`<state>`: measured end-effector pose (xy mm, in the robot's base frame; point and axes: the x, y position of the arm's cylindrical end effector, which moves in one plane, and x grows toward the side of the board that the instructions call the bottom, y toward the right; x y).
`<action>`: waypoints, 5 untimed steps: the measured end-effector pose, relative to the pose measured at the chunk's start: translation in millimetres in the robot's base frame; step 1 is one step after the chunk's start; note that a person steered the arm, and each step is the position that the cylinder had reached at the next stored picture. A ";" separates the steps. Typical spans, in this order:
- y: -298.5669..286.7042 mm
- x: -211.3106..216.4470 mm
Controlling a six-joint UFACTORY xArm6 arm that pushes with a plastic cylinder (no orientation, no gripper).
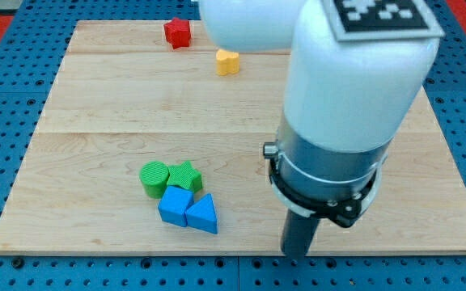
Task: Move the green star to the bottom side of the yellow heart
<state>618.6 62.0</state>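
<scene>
Crowding is the main risk: the green star (186,175) sits low and left of centre on the bench (95,105), touching a green cylinder (154,178) and a blue block (175,205) beside a blue triangle (203,214), so a careless push could drag those along. My tip (298,255) stands well right of them, near the lower edge. The yellow heart (227,61) lies far off at the top, near a red block (177,33). No gripper exists here, and no containers show.
</scene>
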 end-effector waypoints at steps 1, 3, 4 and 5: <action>-63.0 -21.4; -158.4 -90.3; -192.9 -113.6; -169.9 -138.2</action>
<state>480.4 -107.9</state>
